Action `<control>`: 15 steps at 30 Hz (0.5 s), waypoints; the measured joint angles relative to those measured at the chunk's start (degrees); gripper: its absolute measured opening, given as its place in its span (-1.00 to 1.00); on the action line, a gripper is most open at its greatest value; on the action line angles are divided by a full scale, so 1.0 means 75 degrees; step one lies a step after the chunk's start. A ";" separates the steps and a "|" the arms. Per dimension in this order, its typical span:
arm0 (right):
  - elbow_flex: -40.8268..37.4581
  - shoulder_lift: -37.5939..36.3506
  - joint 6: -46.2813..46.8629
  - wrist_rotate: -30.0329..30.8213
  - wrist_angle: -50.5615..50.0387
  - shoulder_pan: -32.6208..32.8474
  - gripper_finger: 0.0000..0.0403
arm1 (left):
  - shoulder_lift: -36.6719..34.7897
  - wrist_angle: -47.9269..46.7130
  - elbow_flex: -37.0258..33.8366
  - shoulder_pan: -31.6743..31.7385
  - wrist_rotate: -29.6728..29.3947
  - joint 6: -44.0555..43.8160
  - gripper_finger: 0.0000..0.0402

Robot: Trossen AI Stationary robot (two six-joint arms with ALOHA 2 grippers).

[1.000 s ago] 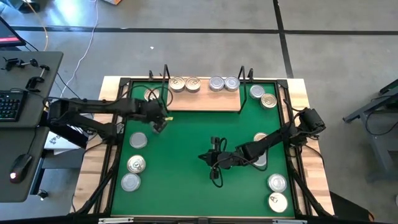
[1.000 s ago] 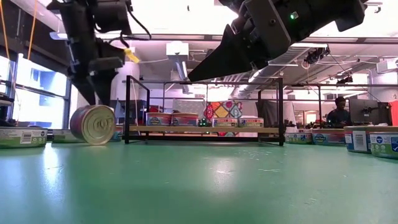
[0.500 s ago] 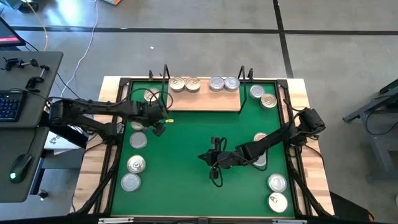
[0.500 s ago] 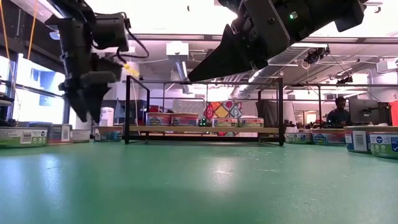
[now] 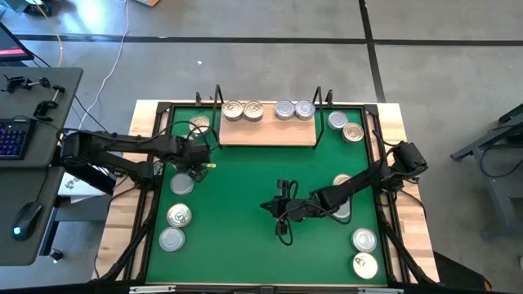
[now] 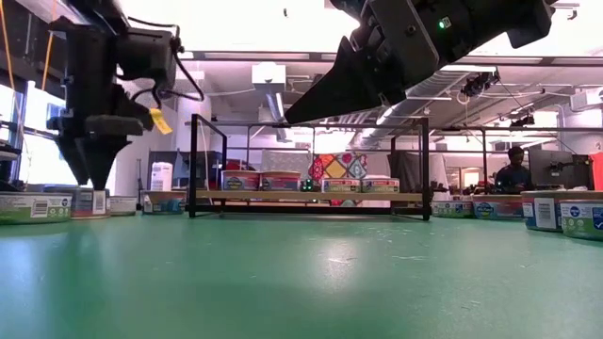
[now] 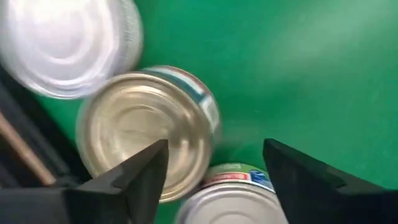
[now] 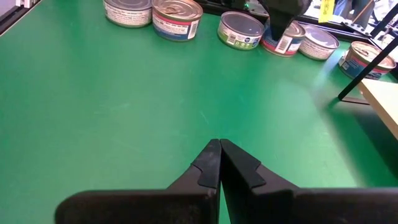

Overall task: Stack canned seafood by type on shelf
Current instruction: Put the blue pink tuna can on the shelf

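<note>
L gripper (image 7: 214,168) – open – over tins (image 7: 149,130)

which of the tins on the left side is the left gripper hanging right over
The gold-lidded tin nearest the shelf's left end. The left gripper hangs directly above it, fingers apart; the other left-side tins lie farther along the mat's edge.

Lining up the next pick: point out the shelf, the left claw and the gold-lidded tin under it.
shelf (image 5: 270,133), high view, bare board front.
left claw (image 7: 214,165), left wrist view, midway between fingertips.
gold-lidded tin (image 7: 140,127), left wrist view, lid centre.
</note>
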 joint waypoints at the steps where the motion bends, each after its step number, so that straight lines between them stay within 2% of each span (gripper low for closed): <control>1: 0.0000 0.0000 0.0000 0.0001 0.0001 0.0000 -1.00 | -0.0001 0.0195 -0.0107 0.0006 0.0064 0.0082 0.16; 6: 0.0000 0.0000 0.0000 0.0001 0.0020 0.0000 -1.00 | -0.0020 0.1496 -0.0303 -0.0172 0.0503 0.0101 -0.03; 9: 0.0001 0.0003 -0.0003 0.0001 0.0046 -0.0002 -1.00 | -0.0085 0.2279 -0.0260 -0.0465 0.1140 0.0066 -0.10; 15: 0.0003 0.0003 -0.0003 0.0004 0.0056 -0.0003 -1.00 | 0.0026 0.5582 -0.0245 -0.1399 0.2694 0.0455 -0.18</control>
